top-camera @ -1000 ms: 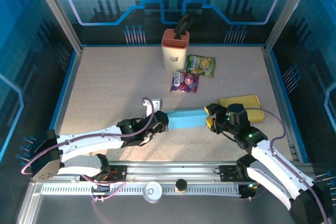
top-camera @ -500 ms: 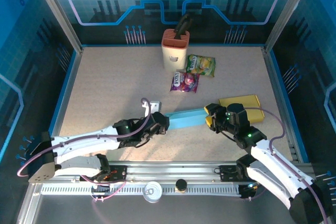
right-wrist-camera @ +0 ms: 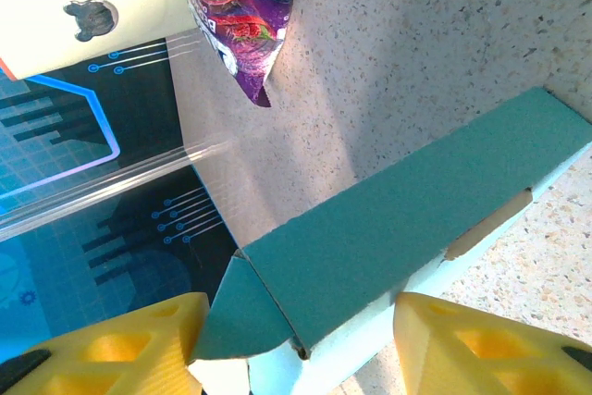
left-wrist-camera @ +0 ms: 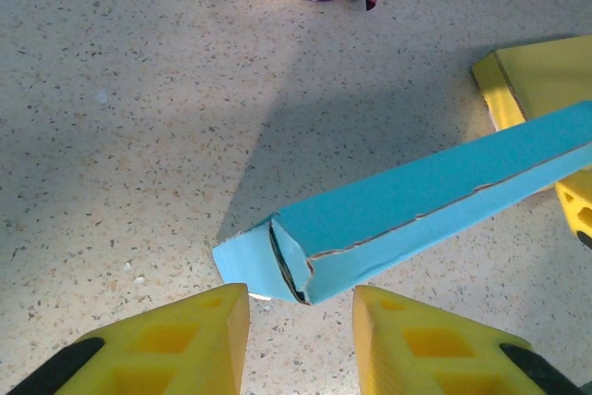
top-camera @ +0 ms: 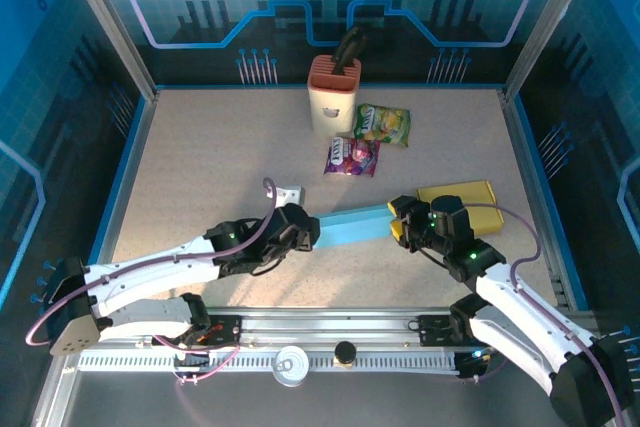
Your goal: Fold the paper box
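Note:
A long blue paper box (top-camera: 350,226) lies slanted between my two grippers. My right gripper (top-camera: 397,220) is shut on its right end; in the right wrist view the box (right-wrist-camera: 407,219) sits between the yellow fingers (right-wrist-camera: 462,339), one against a loose end flap, the other against its pale side. My left gripper (top-camera: 312,234) is open just short of the left end. In the left wrist view that end of the box (left-wrist-camera: 416,201) has a partly tucked flap and a flap sticking out in the air, and the left gripper (left-wrist-camera: 301,312) does not touch it.
A flat yellow box (top-camera: 462,202) lies right behind my right gripper. A purple snack pack (top-camera: 352,156), a green-yellow pack (top-camera: 383,124) and a cream holder (top-camera: 333,95) stand farther back. A small white object (top-camera: 291,193) sits behind the left gripper. The rail (top-camera: 300,327) runs along the near edge.
The left arm's forearm has swung right and farther onto the table, while its gripper has opened by the box's left end. The right gripper and box have barely moved.

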{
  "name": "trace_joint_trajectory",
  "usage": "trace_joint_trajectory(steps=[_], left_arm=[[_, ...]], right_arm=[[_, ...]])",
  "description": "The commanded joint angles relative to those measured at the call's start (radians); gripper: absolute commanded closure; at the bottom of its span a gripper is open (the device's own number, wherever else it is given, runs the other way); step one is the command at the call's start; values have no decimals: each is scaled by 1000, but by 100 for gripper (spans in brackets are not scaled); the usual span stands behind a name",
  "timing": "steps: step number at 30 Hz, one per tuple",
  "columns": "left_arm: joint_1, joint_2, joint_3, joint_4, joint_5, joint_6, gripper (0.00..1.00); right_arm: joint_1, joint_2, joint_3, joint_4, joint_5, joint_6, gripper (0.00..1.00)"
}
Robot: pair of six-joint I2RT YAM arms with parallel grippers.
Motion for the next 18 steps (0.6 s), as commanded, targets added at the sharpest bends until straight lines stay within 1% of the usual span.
trace_joint_trajectory(steps=[1,4,8,9,13,16,18], left_arm=[[19,5,26,-18,43,1,63],[29,-5,31,-29,44,-72,61],[52,-30,23,-32,65,-262,54],[61,-36,26,-57,62,-337,54],[95,-72,13,-87,69,-533,54],[125,-101,-35,-24,110,-620,58],[143,-105,-59,41,148,-634,59]], right_arm=[[-11,4,5,-24,-15,-15,46],[-11,7,3,-21,-16,-15,46],[-11,8,3,-18,-15,-16,46],[-11,8,3,-17,-15,-17,46],[-11,10,1,-15,-15,-18,47],[-11,11,0,-11,-16,-18,47],[-10,10,0,-10,-18,-18,47]])
